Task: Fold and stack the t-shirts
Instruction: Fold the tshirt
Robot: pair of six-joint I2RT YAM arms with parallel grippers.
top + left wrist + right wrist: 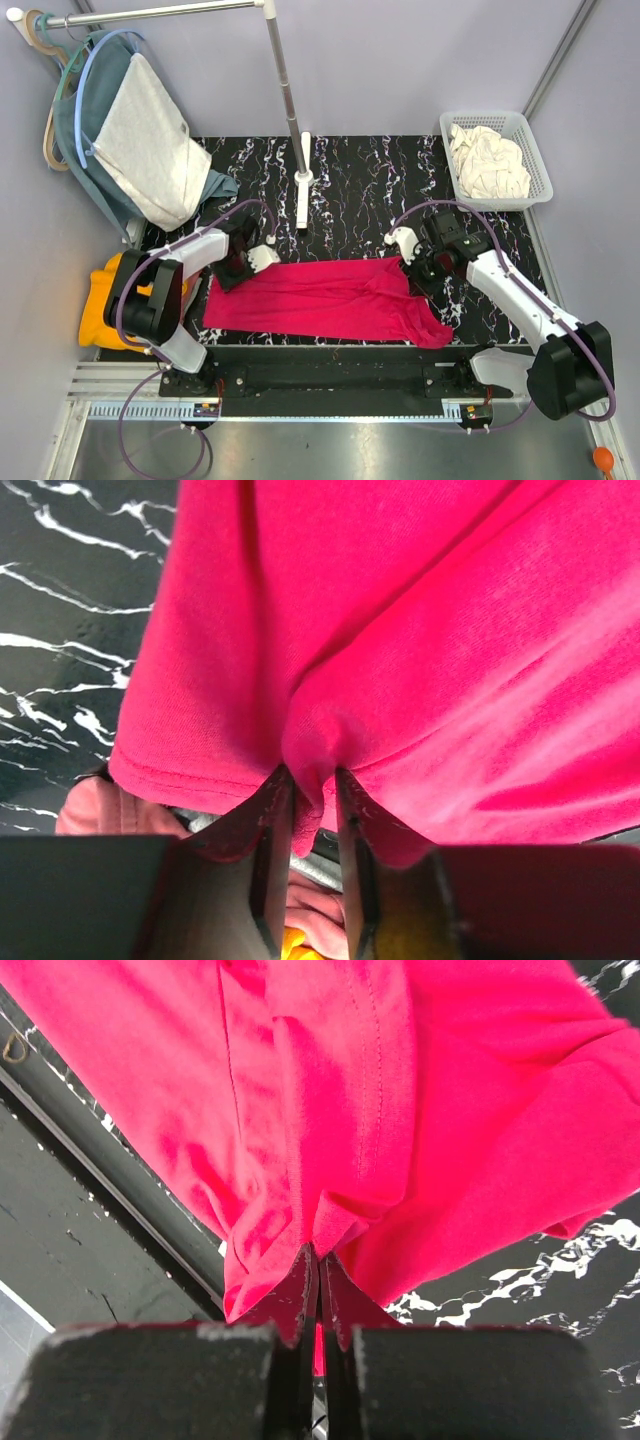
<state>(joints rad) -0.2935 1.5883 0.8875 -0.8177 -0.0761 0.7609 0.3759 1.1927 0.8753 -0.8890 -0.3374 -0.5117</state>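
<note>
A red t-shirt [330, 300] lies stretched across the near part of the black marble table [360, 190]. My left gripper [243, 262] is shut on its far left edge; in the left wrist view the fabric [420, 630] bunches between my fingertips [272, 800]. My right gripper [412, 262] is shut on its far right edge; in the right wrist view the cloth [350, 1090] is pinched between nearly touching fingertips [300, 1290]. Both grippers hold the edge slightly lifted. A folded yellow-orange shirt [105, 300] lies off the table's left side.
A white basket [497, 160] with crumpled white clothes stands at the back right. A clothes rail stand [300, 190] rises from the table's back middle. Off-white and teal shirts hang on hangers [140, 140] at the back left. A metal rail [330, 375] runs along the near edge.
</note>
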